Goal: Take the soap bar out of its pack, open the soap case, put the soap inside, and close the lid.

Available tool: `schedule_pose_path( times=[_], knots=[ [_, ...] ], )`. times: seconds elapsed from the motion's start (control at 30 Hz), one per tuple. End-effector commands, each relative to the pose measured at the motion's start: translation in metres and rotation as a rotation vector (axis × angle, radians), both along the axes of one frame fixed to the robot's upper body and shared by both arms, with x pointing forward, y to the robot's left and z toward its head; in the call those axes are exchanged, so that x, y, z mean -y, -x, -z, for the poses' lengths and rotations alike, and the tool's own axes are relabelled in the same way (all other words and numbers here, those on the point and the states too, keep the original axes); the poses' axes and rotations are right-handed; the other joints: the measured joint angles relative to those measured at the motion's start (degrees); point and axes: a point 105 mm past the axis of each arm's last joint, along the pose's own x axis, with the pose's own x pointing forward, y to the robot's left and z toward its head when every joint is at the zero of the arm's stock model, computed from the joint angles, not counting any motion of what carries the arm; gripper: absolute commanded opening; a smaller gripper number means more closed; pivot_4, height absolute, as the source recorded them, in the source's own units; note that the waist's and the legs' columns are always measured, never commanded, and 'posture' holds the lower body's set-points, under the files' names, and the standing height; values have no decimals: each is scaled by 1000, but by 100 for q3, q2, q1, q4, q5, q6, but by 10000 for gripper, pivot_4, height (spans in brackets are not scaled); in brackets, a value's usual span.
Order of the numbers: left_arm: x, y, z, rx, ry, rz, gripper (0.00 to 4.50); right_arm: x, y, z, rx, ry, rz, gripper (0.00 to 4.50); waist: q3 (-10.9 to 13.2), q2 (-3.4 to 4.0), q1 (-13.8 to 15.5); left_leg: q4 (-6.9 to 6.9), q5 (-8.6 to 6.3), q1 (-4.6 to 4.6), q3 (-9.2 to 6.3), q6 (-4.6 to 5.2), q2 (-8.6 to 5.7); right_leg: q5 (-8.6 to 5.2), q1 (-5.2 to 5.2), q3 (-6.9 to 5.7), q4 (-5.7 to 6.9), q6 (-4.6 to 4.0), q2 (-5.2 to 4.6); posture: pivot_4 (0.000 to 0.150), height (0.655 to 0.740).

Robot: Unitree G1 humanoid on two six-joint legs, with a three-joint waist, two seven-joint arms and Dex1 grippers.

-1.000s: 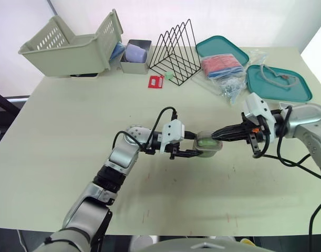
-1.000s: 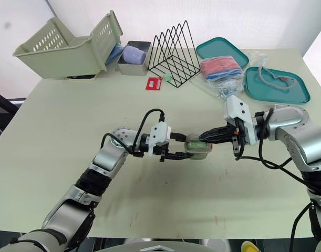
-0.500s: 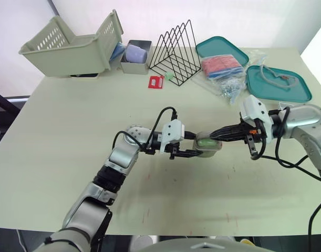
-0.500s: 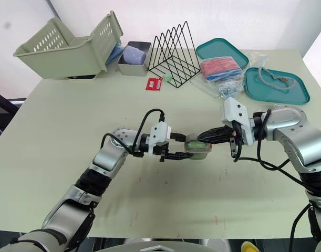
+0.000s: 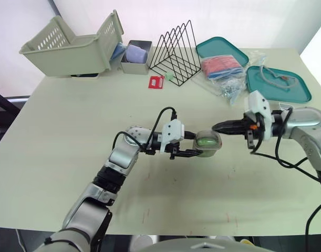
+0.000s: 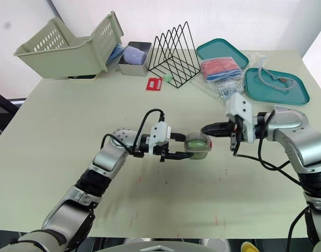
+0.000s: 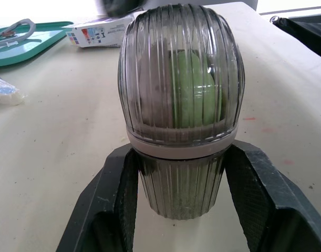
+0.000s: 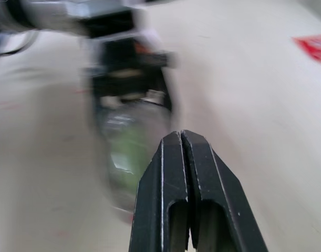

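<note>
We see the left hand [image 5: 199,146] near the middle of the worktop [image 5: 60,131], its two black fingers [image 7: 114,202] partly closed on either side of the lower half of the soap case [image 5: 208,142]. The case is clear and ribbed, and its domed lid [image 7: 181,63] sits down on the base with a pale band where they meet. Through the lid we make out the green soap [image 7: 194,89] inside. The case is low over the worktop; it does not rest on it.

The right hand [image 5: 215,126] is to the right of the case, its fingers pressed flat together with nothing between them. The tip points toward the case and is just beside its far right edge, with a small gap between them.

Along the back of the worktop we see a pale green basket [image 5: 65,44], a small grey tin [image 5: 135,56], a black wire rack [image 5: 176,52] with a red card [image 5: 156,81] in front of it, and two teal trays [image 5: 278,84] with plastic bags [image 5: 223,68] lying between them, all well apart from both hands.
</note>
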Motion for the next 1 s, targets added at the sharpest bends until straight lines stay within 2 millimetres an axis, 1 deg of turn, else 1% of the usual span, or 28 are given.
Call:
schedule_pose_path(
  times=[0.03,0.1,0.13,0.17,0.2,0.23,0.27,0.37,0.43,0.47,0.6,0.8,0.93,1.0],
  knots=[
    [-3,-2,4,4,-23,-19,19522,6,-1,-17,60,-61,-1,208,0,0,1,0,0,-1,0,0,0,0,-1,0,0,0,0,1500,7400],
    [-3,-2,4,3,-24,-19,19522,10,-2,-17,69,-57,4,208,0,0,5,0,0,-2,0,0,0,0,0,0,-1,0,0,1500,7400],
    [-3,-2,4,3,-24,-19,19522,12,-1,-16,81,-61,-6,4140,0,0,3,0,0,-2,0,0,0,0,0,0,-1,0,-1,1500,7400],
    [-4,-2,5,2,-25,-20,19522,15,1,-14,78,-70,-8,6447,0,0,3,0,0,-1,0,0,0,0,0,0,-1,0,0,1500,7400],
    [-4,-2,5,2,-26,-20,19522,16,3,-11,74,-77,-18,10183,0,0,10,0,0,-1,-1,0,0,0,0,-1,-1,0,0,1500,7400],
    [-4,-2,5,2,-26,-21,19522,18,5,-8,84,-78,-27,15710,0,0,14,0,0,-2,-2,0,0,0,0,-2,-1,0,0,1500,7400],
    [-5,-2,4,1,-25,-22,19522,20,8,-3,87,-71,-42,17979,0,0,14,0,0,-3,-3,0,0,0,0,-3,-2,0,0,1500,7400],
    [-4,-3,0,-20,3,-31,19522,26,12,6,107,-80,-55,29858,0,0,1,0,0,-1,-1,0,0,0,0,-1,-1,0,0,1500,7400],
    [-4,-4,-2,-32,14,-36,19522,28,13,7,134,-92,-69,40104,0,0,-6,0,0,0,-1,0,0,0,0,-1,1,0,0,1500,7400],
    [-4,-4,-3,-39,19,-38,19522,29,15,8,146,-95,-81,44250,1,0,-8,0,0,0,-1,0,0,0,0,0,1,0,0,1500,7400],
    [-5,-5,-7,-80,41,-48,19522,32,23,15,199,-83,-134,44250,1,0,-7,0,0,-1,-1,0,0,0,0,-1,-1,0,1,1500,7400],
    [-7,-6,-16,-191,88,-73,19522,33,29,18,224,-93,-163,44250,1,1,-17,0,0,0,-2,0,1,0,-1,-1,1,0,2,1500,7400],
    [-7,-1,-19,-344,99,-79,19522,36,32,21,222,-82,-162,44250,1,1,-12,0,0,-1,-3,0,1,0,0,-1,0,0,2,1500,7400],
    [-7,3,-20,-461,101,-83,19522,36,32,21,221,-81,-156,44250,2,2,-12,0,0,-1,-3,0,1,0,0,-1,0,0,2,1500,7400]
  ],
)
